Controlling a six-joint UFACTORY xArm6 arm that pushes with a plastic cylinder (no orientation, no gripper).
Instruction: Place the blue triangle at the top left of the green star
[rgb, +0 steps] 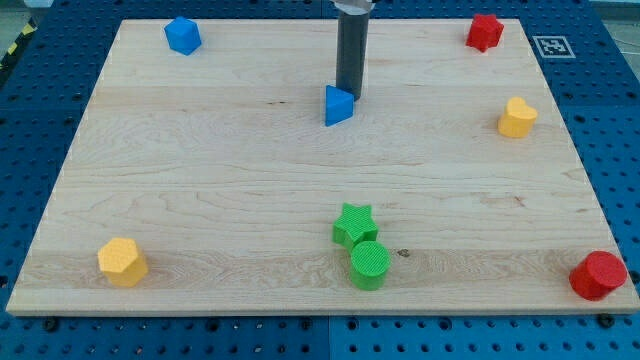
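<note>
Near the view's top centre, my tip (352, 97), a bare rod gripping nothing, touches the blue triangle (338, 105) from behind, so next we push it down toward the green star (353, 224).

A robotics lab bench, set up for a tabletop pushing trial

The pale wooden desk (200, 170) lay on a blue perforated base plate (30, 130) with a regular grid of mounting holes, the kind used on test rigs. A black-and-white fiducial marker (548, 45) sat at the view's top right corner, and a strip of yellow-black hazard tape (15, 45) showed at the top left. Small moulded coloured blocks were scattered about, and a dark rod hung from above.
</note>
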